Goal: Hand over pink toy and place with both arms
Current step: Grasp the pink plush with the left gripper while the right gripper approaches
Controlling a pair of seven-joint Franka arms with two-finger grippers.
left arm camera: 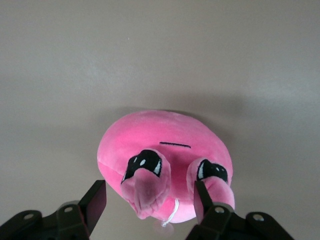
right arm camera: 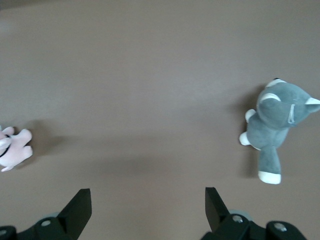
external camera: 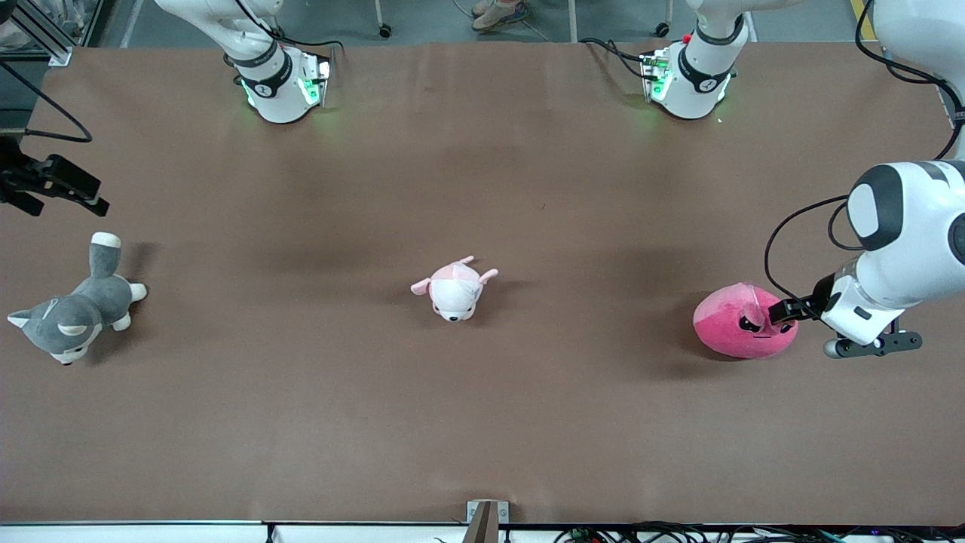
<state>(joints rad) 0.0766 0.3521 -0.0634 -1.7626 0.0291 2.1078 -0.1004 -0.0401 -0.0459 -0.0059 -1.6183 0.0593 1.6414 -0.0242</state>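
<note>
The right gripper (external camera: 68,197) hung with jaws spread above the grey-and-white dog plush (external camera: 75,309) — still moving. A pale pink-and-white animal plush (external camera: 455,289) lay mid-table. At the left arm's end, the round hot-pink blob plush (external camera: 735,324) sat between the left gripper's (external camera: 784,311) parted fingers (left arm camera: 95,202) — seemingly touching one ear.

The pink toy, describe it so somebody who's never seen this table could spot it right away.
On the brown table, look toward the left arm's end, where the left gripper straddles the pink toy. It is a round hot-pink blob with angry black eyes, bigger and brighter than the pale pink plush mid-table.
</note>
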